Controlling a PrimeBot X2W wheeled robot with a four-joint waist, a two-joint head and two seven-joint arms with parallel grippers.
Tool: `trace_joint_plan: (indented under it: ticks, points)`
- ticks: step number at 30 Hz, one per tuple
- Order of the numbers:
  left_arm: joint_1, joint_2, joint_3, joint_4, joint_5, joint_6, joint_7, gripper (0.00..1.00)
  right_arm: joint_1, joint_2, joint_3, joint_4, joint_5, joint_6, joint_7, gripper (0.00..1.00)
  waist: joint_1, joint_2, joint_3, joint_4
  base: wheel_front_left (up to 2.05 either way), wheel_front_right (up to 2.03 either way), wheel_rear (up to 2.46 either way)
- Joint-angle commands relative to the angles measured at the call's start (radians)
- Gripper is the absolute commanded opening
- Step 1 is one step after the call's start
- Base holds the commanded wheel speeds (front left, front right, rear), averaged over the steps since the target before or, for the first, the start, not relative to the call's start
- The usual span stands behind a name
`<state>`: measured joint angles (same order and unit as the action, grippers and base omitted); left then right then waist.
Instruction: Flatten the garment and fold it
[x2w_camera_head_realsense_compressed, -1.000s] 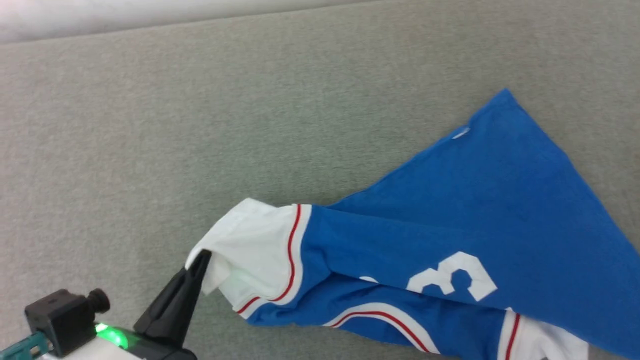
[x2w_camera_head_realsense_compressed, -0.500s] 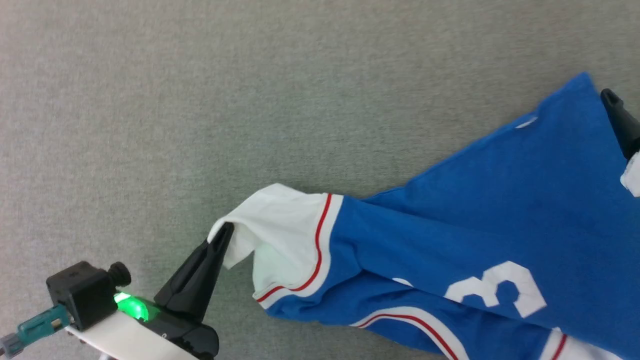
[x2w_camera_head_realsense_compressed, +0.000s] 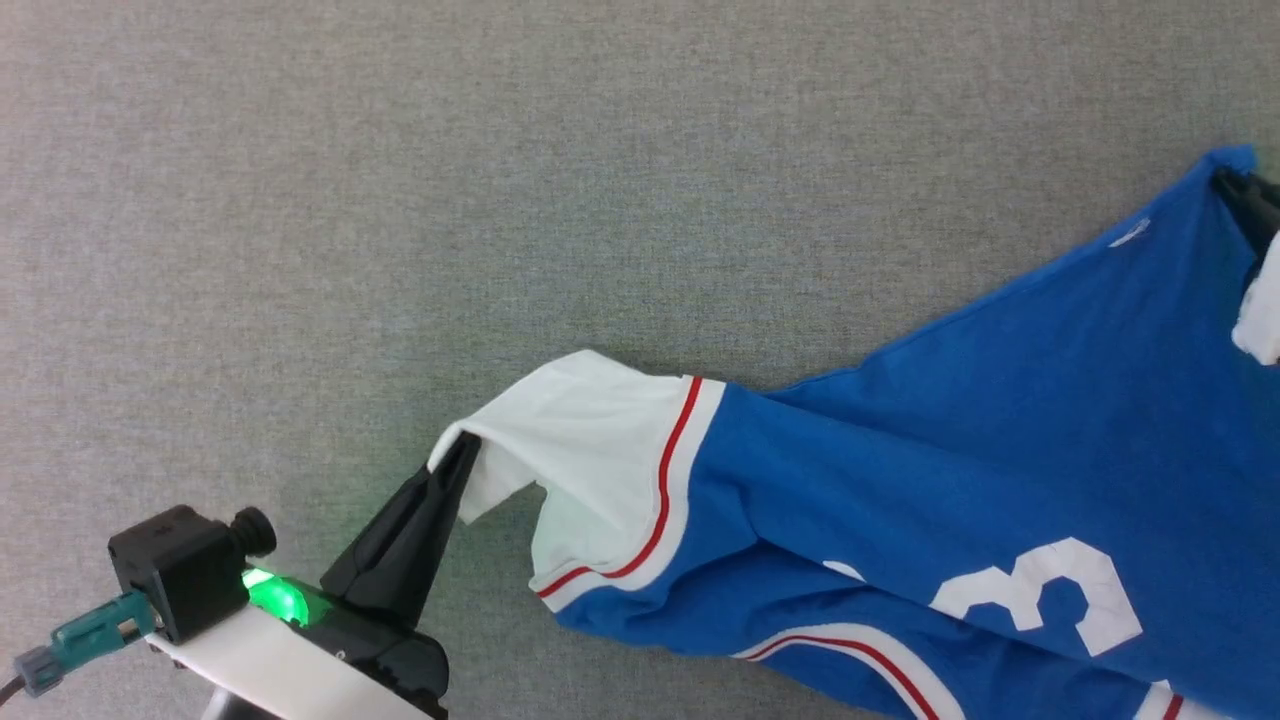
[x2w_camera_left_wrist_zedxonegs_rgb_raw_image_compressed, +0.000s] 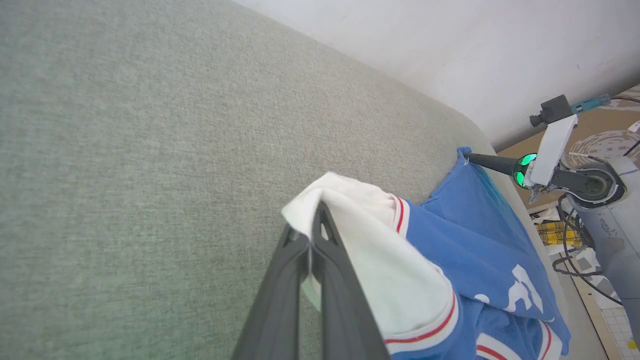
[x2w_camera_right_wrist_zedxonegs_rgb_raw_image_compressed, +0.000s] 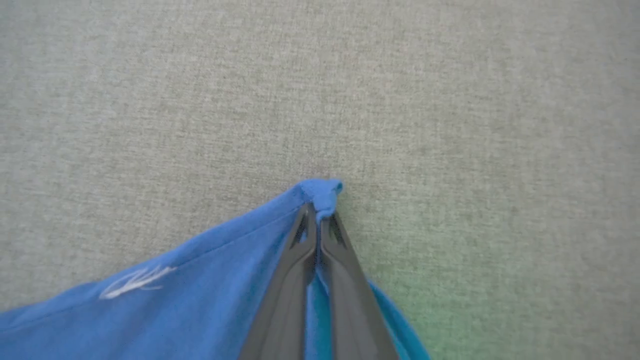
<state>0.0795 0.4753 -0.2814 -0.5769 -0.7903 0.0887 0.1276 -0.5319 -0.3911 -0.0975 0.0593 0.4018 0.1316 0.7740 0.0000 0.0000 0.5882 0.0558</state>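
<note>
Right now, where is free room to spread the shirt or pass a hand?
Free: the far stretch of grey surface beyond the garment's upper edge, and the patch left of the left gripper. Crowded: the lower right, where the garment bunches between the left gripper on its white sleeve and the right gripper on a blue corner.

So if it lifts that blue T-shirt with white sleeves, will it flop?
Probably floppy: the royal-blue jersey T-shirt with white sleeves creases and sags between its two pinched corners. Likely light: a pinch of sleeve lifts it.
</note>
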Motion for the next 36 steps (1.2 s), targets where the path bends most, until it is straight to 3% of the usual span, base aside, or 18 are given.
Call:
trace_joint_plan:
  ticks: [1, 5, 10, 15, 19, 24, 27, 32, 36]
  points:
    - [-0.016, -0.002, 0.003, 0.003, 0.008, -0.007, -0.002, 0.0, 0.028, 0.014, 0.017, 0.031, 0.002, -0.001, 0.024, 0.0, 0.0, 0.0, -0.018, -0.005, 0.0, 0.0, 0.0]
    - [-0.031, 0.001, 0.016, 0.011, 0.015, -0.006, -0.012, 0.0, 0.013, 0.017, 0.014, -0.002, -0.002, -0.001, 0.0, 0.0, 0.0, 0.0, -0.075, -0.017, 0.0, 0.0, 0.0]
    - [-0.12, -0.015, 0.061, 0.049, 0.053, 0.031, -0.042, 0.0, -0.011, 0.038, 0.006, -0.053, 0.008, -0.001, -0.075, 0.0, 0.0, 0.0, -0.165, -0.035, 0.0, 0.0, 0.0]
    - [-0.299, -0.068, 0.119, 0.152, 0.098, 0.128, -0.065, 0.0, -0.055, 0.092, -0.03, -0.083, 0.007, -0.001, -0.188, 0.0, 0.0, 0.0, -0.249, -0.058, 0.0, 0.0, 0.0]
    - [-0.507, -0.067, 0.133, 0.268, 0.174, 0.181, -0.061, 0.0, -0.126, 0.124, -0.045, -0.081, -0.024, -0.001, -0.285, 0.0, 0.0, 0.0, -0.311, -0.077, 0.0, 0.0, 0.0]
    - [-0.767, -0.053, 0.122, 0.419, 0.228, 0.178, -0.052, 0.0, -0.247, 0.155, -0.008, -0.033, -0.051, -0.001, -0.36, 0.0, 0.0, 0.0, -0.389, -0.105, 0.0, 0.0, 0.0]
    - [-0.895, -0.025, 0.095, 0.511, 0.267, 0.154, -0.03, 0.0, -0.321, 0.169, 0.028, 0.011, -0.057, -0.001, -0.38, 0.0, 0.0, 0.0, -0.427, -0.125, 0.0, 0.0, 0.0]
    - [-1.056, 0.004, 0.036, 0.634, 0.316, 0.111, 0.029, 0.0, -0.428, 0.187, 0.073, 0.098, -0.066, -0.001, -0.378, 0.0, 0.0, 0.0, -0.47, -0.149, 0.0, 0.0, 0.0]
    - [-1.163, 0.02, 0.013, 0.703, 0.347, 0.102, 0.075, 0.0, -0.504, 0.202, 0.092, 0.152, -0.076, -0.001, -0.369, 0.0, 0.0, 0.0, -0.472, -0.162, 0.0, 0.0, 0.0]
